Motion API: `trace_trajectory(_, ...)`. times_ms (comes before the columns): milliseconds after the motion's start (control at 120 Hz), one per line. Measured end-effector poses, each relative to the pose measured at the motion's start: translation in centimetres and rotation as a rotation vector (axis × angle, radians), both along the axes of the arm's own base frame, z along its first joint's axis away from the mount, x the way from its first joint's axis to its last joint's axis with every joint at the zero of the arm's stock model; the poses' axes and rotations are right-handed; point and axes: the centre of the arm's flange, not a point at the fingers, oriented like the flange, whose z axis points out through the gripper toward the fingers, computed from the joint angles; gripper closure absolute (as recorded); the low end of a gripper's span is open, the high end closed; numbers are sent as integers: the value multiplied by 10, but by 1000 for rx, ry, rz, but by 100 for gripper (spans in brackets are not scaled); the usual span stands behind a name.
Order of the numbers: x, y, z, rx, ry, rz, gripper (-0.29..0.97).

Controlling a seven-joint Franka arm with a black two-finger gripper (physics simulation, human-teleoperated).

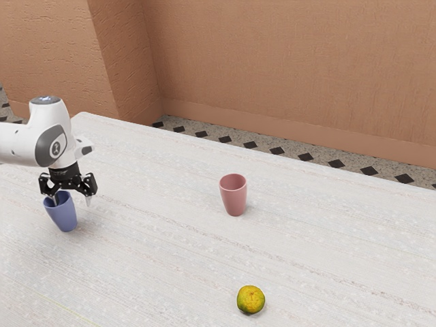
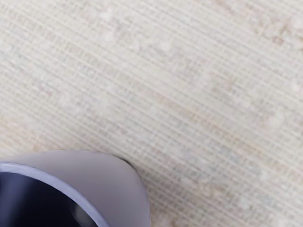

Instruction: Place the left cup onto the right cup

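Note:
A blue cup (image 1: 61, 212) stands upright on the white table (image 1: 286, 259) at the exterior view's left. My gripper (image 1: 69, 200) hangs right over its rim, open wide. One fingertip (image 1: 50, 201) dips at the cup's mouth. The other fingertip (image 1: 88, 200) hangs just outside the cup's wall on the exterior view's right, apart from it. The wrist view has the blue cup's rim and outer wall (image 2: 94, 184) close under my hand. A pink cup (image 1: 233, 194) stands upright near the table's middle, well to the exterior view's right of the blue one.
A yellow-green orange (image 1: 251, 299) lies near the table's front edge, in front of and slightly right of the pink cup. Brown walls and a tiled floor lie behind the table.

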Motion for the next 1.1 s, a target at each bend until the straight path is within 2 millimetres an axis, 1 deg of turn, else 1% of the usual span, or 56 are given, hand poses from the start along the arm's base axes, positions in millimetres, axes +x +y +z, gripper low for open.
trace_trajectory(125,0,0,1,1,-3,-1,26)
trace_trajectory(192,0,0,2,2,-5,-2,35)
trace_trajectory(392,0,1,2,5,-9,-2,54)
trace_trajectory(550,-1,3,2,7,-10,2,67)
trace_trajectory(708,-1,4,3,9,-13,2,74)
trace_trajectory(908,-4,10,5,15,-14,12,77)
trace_trajectory(1008,-5,10,12,19,-22,15,77)
trace_trajectory(1100,-7,9,25,22,-38,19,78)
